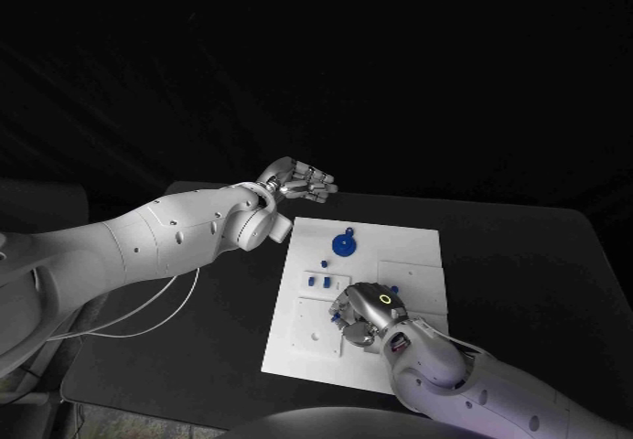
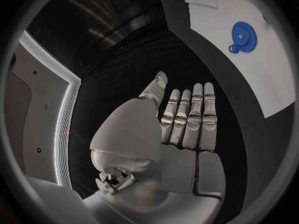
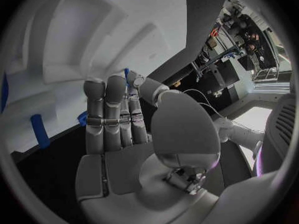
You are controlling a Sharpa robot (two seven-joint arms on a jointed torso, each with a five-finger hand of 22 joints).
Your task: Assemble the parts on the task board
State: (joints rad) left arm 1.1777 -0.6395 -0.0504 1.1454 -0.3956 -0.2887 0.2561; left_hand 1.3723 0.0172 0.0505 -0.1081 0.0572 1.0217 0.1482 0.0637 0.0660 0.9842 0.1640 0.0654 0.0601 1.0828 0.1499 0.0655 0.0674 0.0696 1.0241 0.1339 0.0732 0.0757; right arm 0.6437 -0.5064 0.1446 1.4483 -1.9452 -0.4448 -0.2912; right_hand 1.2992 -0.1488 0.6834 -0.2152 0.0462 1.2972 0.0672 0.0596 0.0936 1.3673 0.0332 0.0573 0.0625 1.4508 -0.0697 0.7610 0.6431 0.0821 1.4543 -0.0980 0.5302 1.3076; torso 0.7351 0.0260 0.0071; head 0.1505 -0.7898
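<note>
The white task board (image 1: 396, 265) lies in the middle of the black table. A blue gear (image 1: 344, 244) sits on its far half, with three small blue parts (image 1: 323, 266) nearer the robot. My right hand (image 1: 370, 311) lies low over the board's near middle, fingers curled in; a small blue part (image 3: 126, 74) shows pinched between its thumb tip and a fingertip. More blue parts (image 3: 40, 131) lie on the board (image 3: 74, 30) beside those fingers. My left hand (image 1: 298, 181) hovers beyond the board's far left corner, its straight fingers (image 2: 187, 117) holding nothing. The gear (image 2: 244, 35) lies apart from it.
Black table (image 1: 528, 265) surrounds the board on all sides. A pale cable (image 1: 145, 315) hangs under my left arm at the table's left. The board has raised blocks and recesses (image 3: 93, 40) ahead of my right hand.
</note>
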